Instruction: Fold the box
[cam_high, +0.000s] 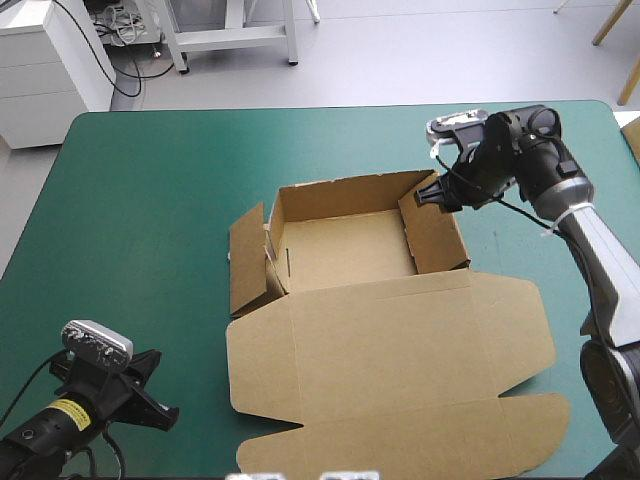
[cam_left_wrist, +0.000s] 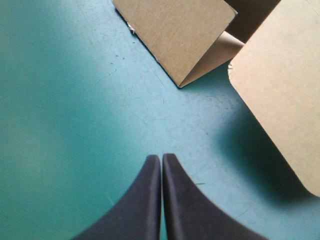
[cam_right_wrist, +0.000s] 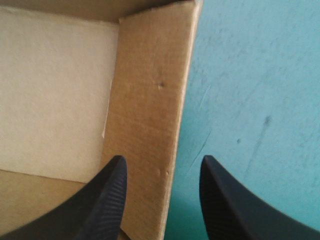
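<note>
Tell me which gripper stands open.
The right gripper, fingers apart astride the box's right wall; the left gripper is shut, over the teal-green cover.

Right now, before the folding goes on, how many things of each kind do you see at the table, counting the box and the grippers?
box, brown: 1
gripper, black: 2 (left gripper shut over the bare cover; right gripper open, astride a side wall of the box)
Total: 3
</note>
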